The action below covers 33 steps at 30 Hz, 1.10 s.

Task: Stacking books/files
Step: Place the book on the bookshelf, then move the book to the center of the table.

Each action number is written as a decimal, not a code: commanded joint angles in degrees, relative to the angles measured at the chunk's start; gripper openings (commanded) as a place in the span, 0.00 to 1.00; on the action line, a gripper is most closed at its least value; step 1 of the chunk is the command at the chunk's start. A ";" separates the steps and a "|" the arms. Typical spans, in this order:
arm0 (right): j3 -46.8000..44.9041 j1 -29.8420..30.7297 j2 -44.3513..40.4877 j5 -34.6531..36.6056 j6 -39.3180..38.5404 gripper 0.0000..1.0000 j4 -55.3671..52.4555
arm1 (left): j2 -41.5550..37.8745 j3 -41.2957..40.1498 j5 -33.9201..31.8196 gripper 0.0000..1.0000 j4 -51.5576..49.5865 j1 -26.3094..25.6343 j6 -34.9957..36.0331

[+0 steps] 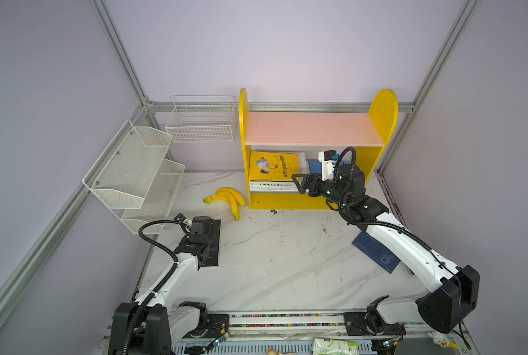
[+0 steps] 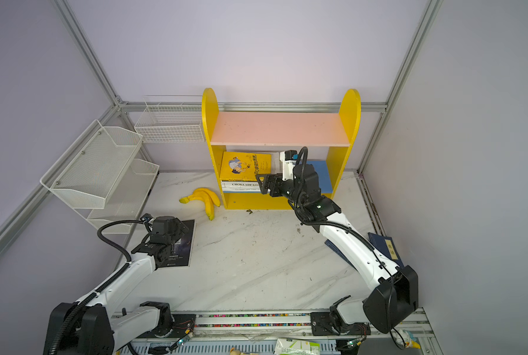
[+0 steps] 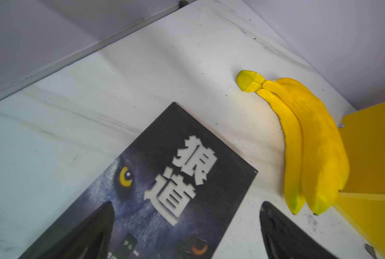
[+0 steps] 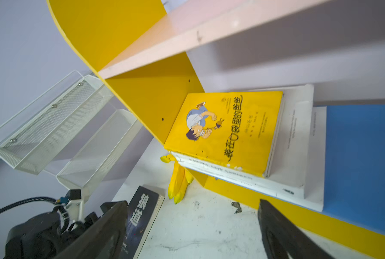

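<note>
A yellow cartoon book (image 1: 273, 166) (image 4: 227, 130) lies on a large white book (image 1: 275, 186) (image 4: 294, 143) on the bookcase's lower shelf. My right gripper (image 1: 299, 183) (image 2: 262, 183) (image 4: 191, 201) hovers just in front of that stack, open, with nothing between its fingers. The black wolf-eyed book (image 3: 164, 179) (image 1: 215, 246) (image 2: 186, 246) lies flat on the table at the left. My left gripper (image 3: 187, 206) (image 1: 209, 229) stands open right above it, one finger over the cover, the other past its edge. A navy book (image 1: 376, 252) with a yellow label (image 2: 390, 249) lies under the right arm.
The yellow bookcase (image 1: 312, 129) with a pink top shelf and blue lower board (image 4: 361, 157) stands at the back. Bananas (image 1: 229, 198) (image 3: 310, 145) lie left of it. White mesh racks (image 1: 133, 172) and a wire basket (image 1: 201, 123) hang on the left and back walls.
</note>
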 commanded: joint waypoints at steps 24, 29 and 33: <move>-21.77 4.99 7.19 1.76 17.06 0.96 18.07 | 18.70 1.67 25.30 1.00 7.14 13.55 2.42; -22.76 5.64 10.94 2.62 19.22 0.95 21.45 | 16.90 -1.01 28.39 1.00 9.77 9.94 2.35; -21.38 6.88 15.40 3.34 19.11 0.93 24.15 | 16.84 -1.07 27.78 1.00 10.36 4.53 3.30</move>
